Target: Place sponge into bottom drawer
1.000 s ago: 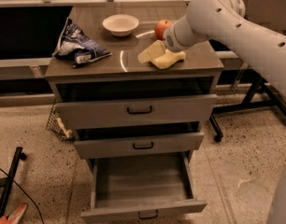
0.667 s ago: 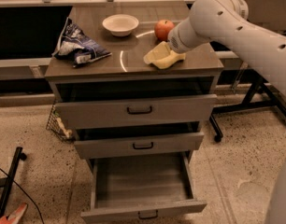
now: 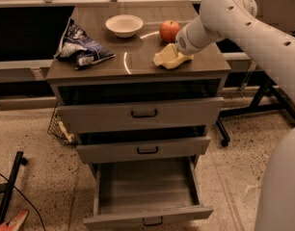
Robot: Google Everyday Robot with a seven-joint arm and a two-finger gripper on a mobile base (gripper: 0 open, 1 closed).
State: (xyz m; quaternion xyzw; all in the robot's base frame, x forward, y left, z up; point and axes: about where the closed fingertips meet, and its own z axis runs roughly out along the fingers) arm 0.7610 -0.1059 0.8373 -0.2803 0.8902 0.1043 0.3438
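The pale yellow sponge [image 3: 169,59] lies on the cabinet top near its right front corner, just in front of a red apple [image 3: 169,30]. My gripper [image 3: 180,52] is at the sponge's right end, its pale yellow finger showing in front of the white wrist, and the sponge still rests on the top. The bottom drawer [image 3: 147,216] is pulled wide open below. Its grey wood-grain inside shows nothing in it. The two upper drawers are pulled out only slightly.
A white bowl [image 3: 124,25] sits at the back middle of the top. A dark chip bag [image 3: 80,47] lies at the left. My white arm [image 3: 263,37] spans the right side. A black stand [image 3: 10,189] and a cable lie on the floor at the left.
The wrist has shifted slightly right and down at the sponge, uncovering the apple. The sponge has stayed on the cabinet top.
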